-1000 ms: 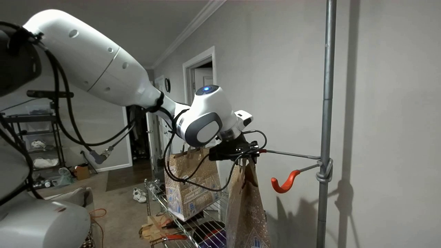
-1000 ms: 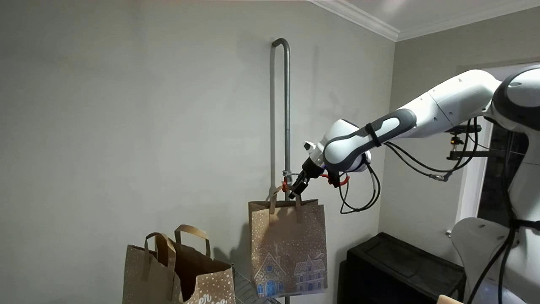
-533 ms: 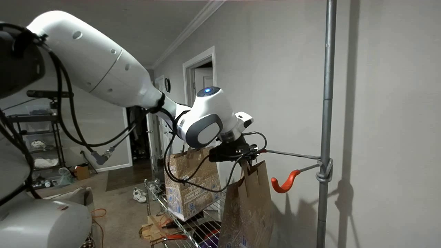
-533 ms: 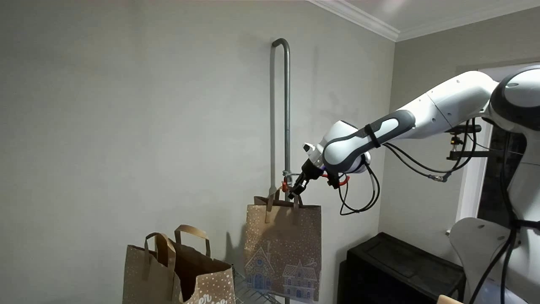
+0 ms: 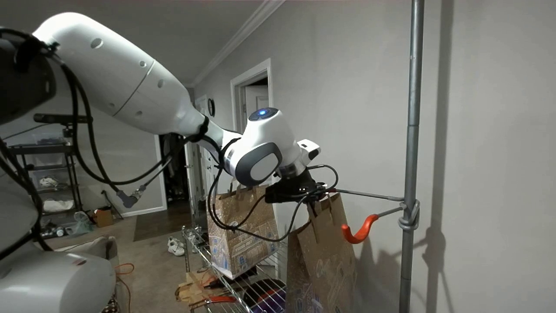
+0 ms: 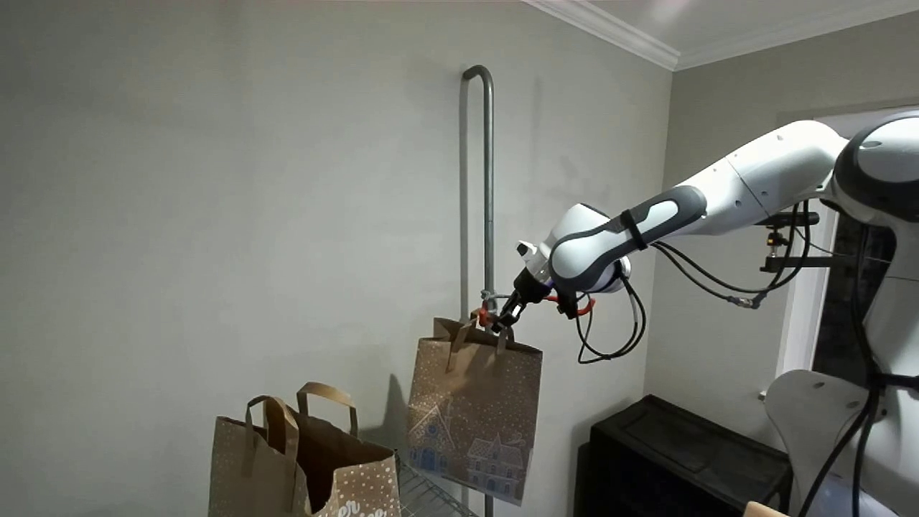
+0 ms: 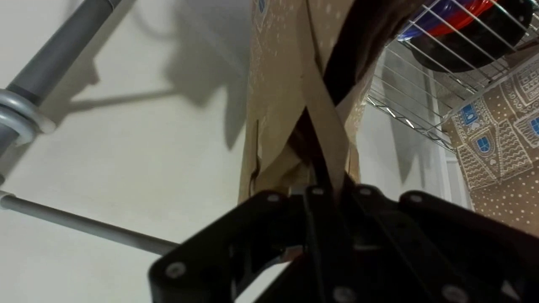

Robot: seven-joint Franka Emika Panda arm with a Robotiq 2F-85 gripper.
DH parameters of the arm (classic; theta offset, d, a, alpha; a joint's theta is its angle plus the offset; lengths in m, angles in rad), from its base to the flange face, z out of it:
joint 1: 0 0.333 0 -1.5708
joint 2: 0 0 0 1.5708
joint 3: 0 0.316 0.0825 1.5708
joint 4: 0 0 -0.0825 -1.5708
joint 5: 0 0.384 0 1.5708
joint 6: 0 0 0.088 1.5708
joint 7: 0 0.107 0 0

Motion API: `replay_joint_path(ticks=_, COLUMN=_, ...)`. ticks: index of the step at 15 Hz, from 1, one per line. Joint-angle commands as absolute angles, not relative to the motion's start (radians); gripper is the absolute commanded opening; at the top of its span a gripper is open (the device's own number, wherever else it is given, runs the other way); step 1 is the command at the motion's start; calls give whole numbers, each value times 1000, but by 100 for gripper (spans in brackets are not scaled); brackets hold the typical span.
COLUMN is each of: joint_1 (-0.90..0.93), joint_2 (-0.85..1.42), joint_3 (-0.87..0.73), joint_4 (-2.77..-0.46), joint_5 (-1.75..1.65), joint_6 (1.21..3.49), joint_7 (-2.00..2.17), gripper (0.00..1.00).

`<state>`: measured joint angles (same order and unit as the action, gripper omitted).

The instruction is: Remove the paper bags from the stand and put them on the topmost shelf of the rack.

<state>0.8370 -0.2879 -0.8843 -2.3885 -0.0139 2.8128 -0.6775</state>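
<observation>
A speckled brown paper bag (image 6: 474, 409) hangs tilted beside the stand (image 6: 489, 179). My gripper (image 6: 500, 327) is at its top, shut on a handle strap that runs between the fingers in the wrist view. An orange-red hook (image 6: 483, 314) is right by the same handles; whether a strap still loops over it I cannot tell. The other hook (image 5: 360, 232) bears nothing. A second paper bag (image 5: 243, 234) stands upright on the topmost shelf (image 5: 260, 271) of the rack (image 5: 187, 256), its handles up. The held bag's lower end is cut off in an exterior view.
Purple, red and black items (image 7: 450, 42) lie under the shelf's wires. Crumpled brown paper (image 5: 195, 287) is at the rack's near side. A black box (image 6: 689, 452) stands by the wall near the arm's base. The stand's thin arm (image 5: 369, 194) reaches to the gripper.
The jaws have come together on the handle strap. The hanging bag has swung and tilted, its bottom shifting towards the left in an exterior view. The arm has barely moved.
</observation>
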Motion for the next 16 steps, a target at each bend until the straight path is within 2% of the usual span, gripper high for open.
replay_joint_path(ticks=1, joint_1=778, joint_2=-301, joint_3=-838, joint_4=-2381, joint_5=-73, joint_6=2802, joint_7=-638, gripper=5)
replay_joint_path(ticks=2, joint_1=764, joint_2=-306, joint_3=-825, joint_4=-2380, joint_5=-90, joint_6=2800, joint_7=-630, gripper=6)
replay_joint_path(ticks=3, joint_1=671, joint_2=-289, joint_3=-732, joint_4=-2380, joint_5=-34, joint_6=2797, joint_7=-670, gripper=5)
replay_joint_path(ticks=11, joint_1=340, joint_2=-315, joint_3=-374, joint_4=-2387, joint_5=54, joint_6=2668, joint_7=-658, gripper=5)
replay_joint_path(ticks=16, joint_1=257, joint_2=-329, joint_3=-263, joint_4=-2386, joint_5=123, joint_6=2620, joint_7=-666, gripper=5)
